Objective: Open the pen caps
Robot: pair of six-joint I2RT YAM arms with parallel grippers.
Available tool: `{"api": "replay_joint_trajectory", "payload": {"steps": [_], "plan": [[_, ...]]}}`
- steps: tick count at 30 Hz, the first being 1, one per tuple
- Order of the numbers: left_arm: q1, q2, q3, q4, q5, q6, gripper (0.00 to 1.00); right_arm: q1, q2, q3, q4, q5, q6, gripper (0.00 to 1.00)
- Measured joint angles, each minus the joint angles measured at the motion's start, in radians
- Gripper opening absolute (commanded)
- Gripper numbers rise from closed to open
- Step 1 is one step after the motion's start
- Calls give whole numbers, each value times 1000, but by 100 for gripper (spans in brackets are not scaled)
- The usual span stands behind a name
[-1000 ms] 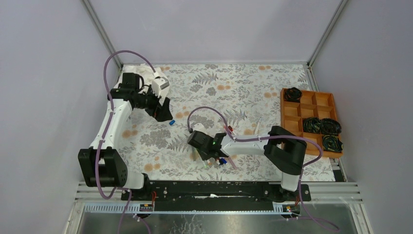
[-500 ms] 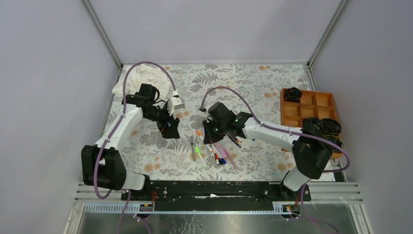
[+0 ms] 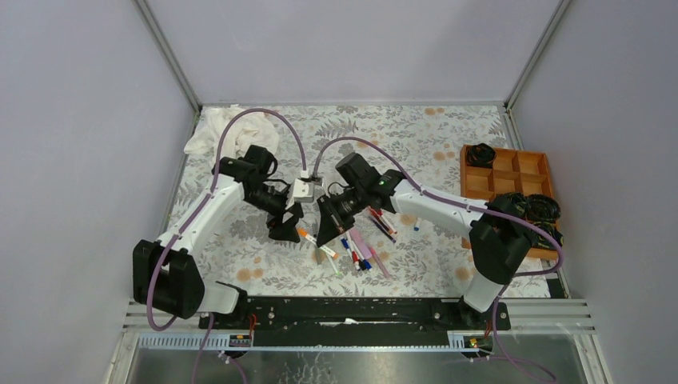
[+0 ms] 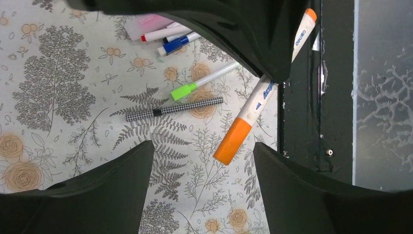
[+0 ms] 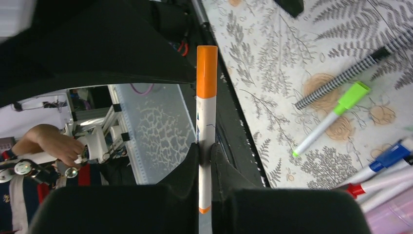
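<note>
I see an orange cap (image 4: 233, 141) on a white pen (image 4: 258, 100), a lime-green cap (image 4: 184, 90), and a grey fern-patterned tabletop (image 4: 58, 87).

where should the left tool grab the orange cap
Pinch the orange cap across its sides, coming end-on from its free end: it juts clear of the right tool, which clamps the pen by its barrel, and the open left tool faces it.

The white barrel of the orange-capped pen (image 4: 255, 105) carries blue print; near its far end the slanted lettering seems to read "deli"; a second blue mark nearer the cap is too blurred to read; the right wrist view shows only tiny, unreadable blue print on it.
</note>
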Motion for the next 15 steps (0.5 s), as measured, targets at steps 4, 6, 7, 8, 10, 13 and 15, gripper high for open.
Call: {"api": "replay_joint_trajectory", "payload": {"steps": [4, 6, 7, 8, 10, 13, 15], "plan": [[-8, -8, 0, -47, 2, 61, 63, -5, 12, 35, 0, -60, 0, 0], [-13, -18, 0, -60, 5, 79, 54, -10, 13, 38, 3, -78, 2, 0], [-16, -25, 0, -65, 8, 90, 50, -13, 13, 38, 3, -86, 3, 0], [-18, -29, 0, -69, 10, 92, 45, -18, 15, 38, 3, -95, 6, 0], [-24, -42, 0, -76, 20, 103, 36, -23, 19, 38, 4, -100, 10, 0], [-34, -56, 0, -80, 32, 117, 12, -28, 32, 38, 8, -119, 19, 0], [-39, -60, -2, -102, 26, 124, 0, -30, 36, 38, 5, -129, 19, 4]]}}
